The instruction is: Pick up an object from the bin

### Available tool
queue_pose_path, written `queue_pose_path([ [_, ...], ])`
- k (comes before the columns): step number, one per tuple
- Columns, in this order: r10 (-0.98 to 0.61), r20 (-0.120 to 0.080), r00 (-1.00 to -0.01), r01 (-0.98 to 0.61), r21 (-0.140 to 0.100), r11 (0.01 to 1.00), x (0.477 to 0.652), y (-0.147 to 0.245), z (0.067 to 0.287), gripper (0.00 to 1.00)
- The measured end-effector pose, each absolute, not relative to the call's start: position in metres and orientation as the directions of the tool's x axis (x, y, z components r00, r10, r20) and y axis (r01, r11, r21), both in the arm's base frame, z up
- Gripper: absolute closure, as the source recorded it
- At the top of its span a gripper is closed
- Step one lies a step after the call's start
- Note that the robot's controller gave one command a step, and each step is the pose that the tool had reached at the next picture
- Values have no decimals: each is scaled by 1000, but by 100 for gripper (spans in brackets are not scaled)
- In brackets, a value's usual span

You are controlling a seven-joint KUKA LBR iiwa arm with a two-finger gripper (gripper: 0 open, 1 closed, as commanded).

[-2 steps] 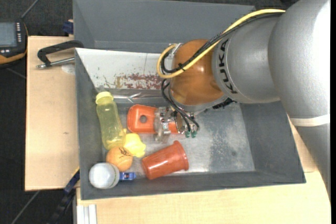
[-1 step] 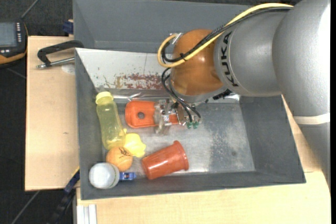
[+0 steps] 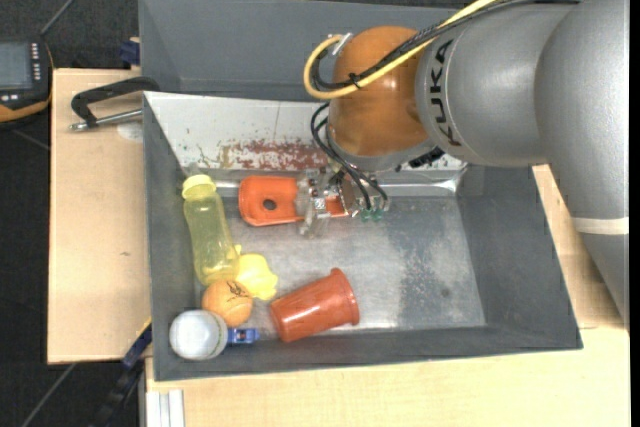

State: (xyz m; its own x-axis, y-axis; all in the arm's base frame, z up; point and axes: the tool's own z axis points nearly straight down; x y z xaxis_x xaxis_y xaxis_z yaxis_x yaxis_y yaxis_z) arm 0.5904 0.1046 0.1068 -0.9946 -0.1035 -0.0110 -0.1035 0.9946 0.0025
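My gripper hangs low over the bin's back middle, under the arm's orange cover. Just to its left lies an orange plastic piece with a round hole, its right end touching or nearly touching the gripper. A red plastic cup lies on its side toward the front, below the gripper and apart from it. Along the left wall rests a clear yellow bottle with a yellow cap.
In the front left corner several small things are huddled: an orange ball, a yellow lump, a white round cap and a small blue piece. Bare bin floor stretches to the right of the cup.
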Motion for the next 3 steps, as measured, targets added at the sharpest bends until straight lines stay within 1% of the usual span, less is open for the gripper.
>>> queue_pose_path([
  [1,-109,-12,-994,-109,3,994,583,98,149,100],
  [2,-117,-15,-993,-117,3,993,591,99,192,100],
  [3,-110,-14,-994,-110,4,994,592,107,243,100],
])
